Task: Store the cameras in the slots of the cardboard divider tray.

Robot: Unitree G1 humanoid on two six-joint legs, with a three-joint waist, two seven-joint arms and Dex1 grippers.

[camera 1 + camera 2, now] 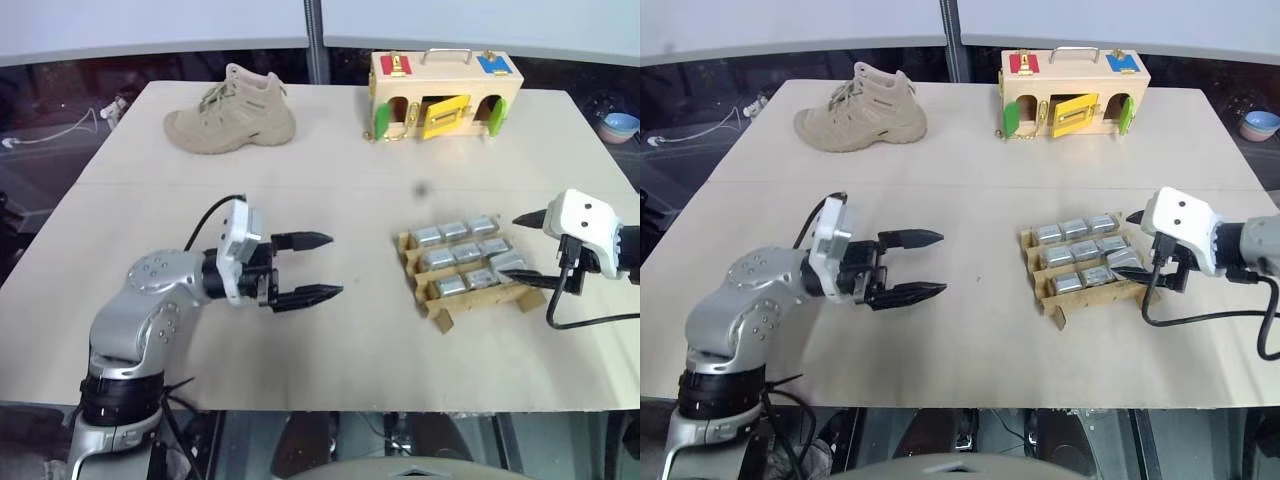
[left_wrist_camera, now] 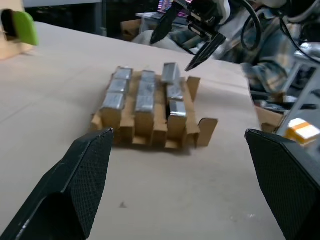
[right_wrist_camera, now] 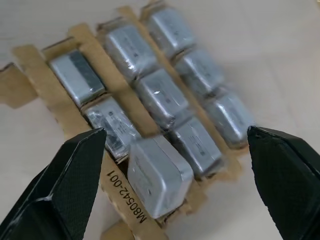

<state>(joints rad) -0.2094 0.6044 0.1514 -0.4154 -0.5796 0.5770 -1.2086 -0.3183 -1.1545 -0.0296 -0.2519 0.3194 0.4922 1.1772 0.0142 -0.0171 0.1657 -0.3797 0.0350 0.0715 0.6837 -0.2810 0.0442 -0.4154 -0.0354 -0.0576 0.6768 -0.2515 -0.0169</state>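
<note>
A tan suede boot (image 1: 231, 110) stands on its sole near the far left corner of the counter (image 1: 330, 340). Toward the near edge on the left, the left gripper (image 1: 318, 267) points level across the counter toward the right, its two black fingers spread wide apart with nothing between them. To the right along the far edge stands a wooden box (image 1: 443, 96) with coloured doors, its yellow door hanging open. Right of the middle of the counter, closer to the near edge than the far one, sits the cardboard divider tray (image 1: 471, 275), set at a slant to the counter's edges. The cameras (image 3: 161, 95) fill its three rows of three slots; eight lie low in their slots, while the one (image 3: 158, 175) at the tray's near right corner sits raised and tilted, not fully down. The right gripper (image 1: 532, 246) hangs just beside the tray's right edge, angled down toward that raised camera, its fingers standing wide apart and holding nothing.
</note>
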